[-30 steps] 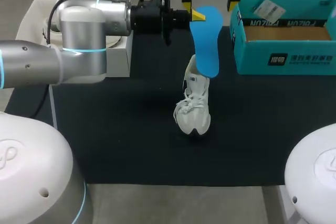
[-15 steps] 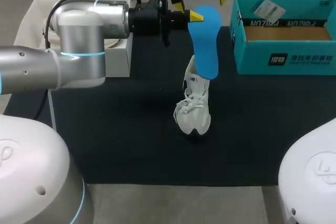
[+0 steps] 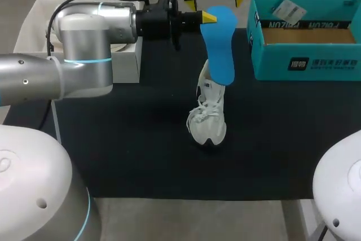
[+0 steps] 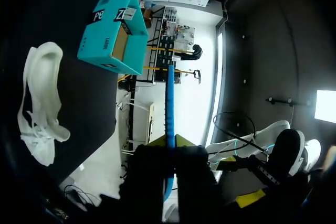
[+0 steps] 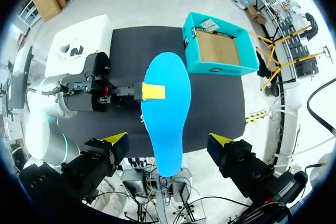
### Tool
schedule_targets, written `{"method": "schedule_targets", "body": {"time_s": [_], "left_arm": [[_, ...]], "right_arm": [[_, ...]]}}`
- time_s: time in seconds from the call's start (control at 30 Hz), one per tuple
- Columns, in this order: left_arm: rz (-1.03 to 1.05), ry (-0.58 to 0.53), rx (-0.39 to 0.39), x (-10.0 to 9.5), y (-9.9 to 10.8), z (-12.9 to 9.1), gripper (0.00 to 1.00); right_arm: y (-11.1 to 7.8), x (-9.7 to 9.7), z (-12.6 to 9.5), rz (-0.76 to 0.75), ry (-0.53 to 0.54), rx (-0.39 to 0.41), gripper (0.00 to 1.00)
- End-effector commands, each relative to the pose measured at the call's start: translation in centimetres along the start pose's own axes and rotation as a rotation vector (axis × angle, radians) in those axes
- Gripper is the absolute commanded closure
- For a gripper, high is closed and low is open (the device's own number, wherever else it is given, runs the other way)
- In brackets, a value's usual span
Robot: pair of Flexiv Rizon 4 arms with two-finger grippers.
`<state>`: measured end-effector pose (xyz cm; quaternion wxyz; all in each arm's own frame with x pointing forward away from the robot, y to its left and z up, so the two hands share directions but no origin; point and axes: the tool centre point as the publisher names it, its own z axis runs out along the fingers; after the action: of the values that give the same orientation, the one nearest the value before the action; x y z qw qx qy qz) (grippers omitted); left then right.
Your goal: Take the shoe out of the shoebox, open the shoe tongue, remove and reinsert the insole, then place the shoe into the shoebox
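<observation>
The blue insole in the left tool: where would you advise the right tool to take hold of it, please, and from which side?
Probably the free end of the insole, nearest the shoe, far from the left tool pinching its other end. It is a thin sheet, so come in edge-on from the shoebox side and pinch its two broad faces.

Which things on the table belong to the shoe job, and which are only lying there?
For the job:
insole, held in the left claw
shoe
shoebox
right claw, open, near the insole

Only lying there:
white box
black mat
</observation>
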<state>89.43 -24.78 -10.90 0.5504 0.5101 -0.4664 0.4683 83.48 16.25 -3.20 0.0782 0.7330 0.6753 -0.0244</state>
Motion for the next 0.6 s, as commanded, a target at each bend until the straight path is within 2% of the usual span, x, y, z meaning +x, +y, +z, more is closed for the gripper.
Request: {"method": "schedule_targets", "body": {"time_s": [0.03,0.6], "left_arm": [[0.0,0.001,0.006,-0.07,0.34,-0.06,1.0],[0.006,-0.002,0.002,0.02,0.46,-0.09,1.0]], "right_arm": [[-0.13,-0.27,0.19,0.003,0.031,-0.002,0.0],[-0.24,-0.14,0.15,0.012,0.049,-0.011,0.0]]}}
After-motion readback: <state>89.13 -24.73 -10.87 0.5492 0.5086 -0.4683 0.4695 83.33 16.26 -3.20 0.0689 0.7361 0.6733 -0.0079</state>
